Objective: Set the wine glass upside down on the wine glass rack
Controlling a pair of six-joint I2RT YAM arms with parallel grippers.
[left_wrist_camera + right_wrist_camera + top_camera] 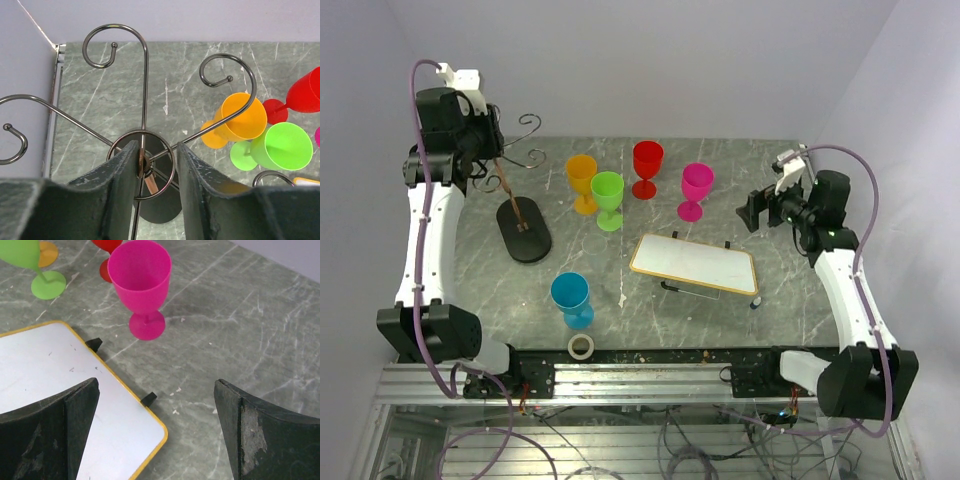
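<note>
The wine glass rack (525, 232) stands on its black oval base at the left of the table, and its scroll arms (145, 75) spread out under my left wrist. My left gripper (156, 147) hangs over the rack's top with its jaws apart, and the central hub lies against the left finger (122, 175). Several plastic wine glasses stand upright: orange (582, 178), green (608, 195), red (647, 165), pink (696, 187) and blue (571, 296). None hangs on the rack. My right gripper (156, 385) is wide open and empty, a little in front of the pink glass (141, 282).
A white board with a yellow rim (695, 262) sits on small black feet at the centre right, partly under my right gripper (752, 210). A roll of tape (581, 346) lies by the near edge. Walls close in the table at the back and on both sides.
</note>
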